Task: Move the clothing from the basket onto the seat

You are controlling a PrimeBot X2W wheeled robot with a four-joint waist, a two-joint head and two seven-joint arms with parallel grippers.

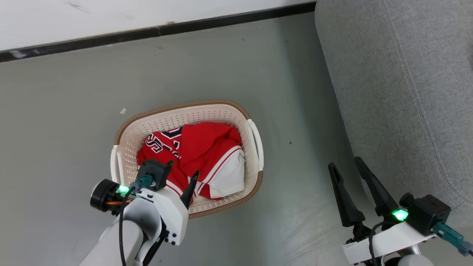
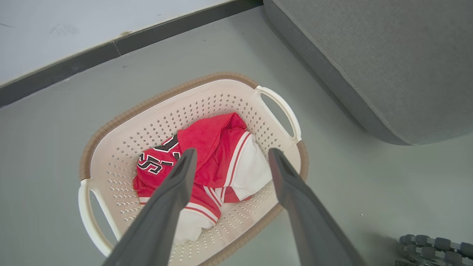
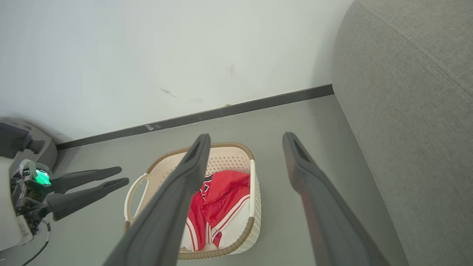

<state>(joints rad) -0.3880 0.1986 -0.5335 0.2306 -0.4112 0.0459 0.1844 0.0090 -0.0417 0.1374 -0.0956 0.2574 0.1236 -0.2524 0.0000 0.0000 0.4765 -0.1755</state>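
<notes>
The clothing [image 1: 207, 147] is a crumpled red bundle with white panels and striped trim, lying inside the basket [image 1: 177, 108]. That cream basket with a brown rim stands on the grey floor. My left gripper [image 2: 232, 151] hangs open above the basket's near side, nothing between its fingers, clear of the clothing [image 2: 214, 140] and the basket [image 2: 147, 101]. Over the floor between the basket and the seat [image 1: 406, 92], my right gripper [image 1: 344, 162] is open and empty. The right wrist view shows the basket [image 3: 229, 146], the clothing [image 3: 225, 195], the seat [image 3: 406, 111] and the left gripper [image 3: 122, 175].
A white wall with a dark baseboard [image 1: 147, 33] runs behind the basket. The seat [image 2: 369, 55] bulks up on the right. A small pale scrap [image 1: 123, 110] lies on the floor left of the basket. Grey rollers [image 2: 436, 244] show at the lower right.
</notes>
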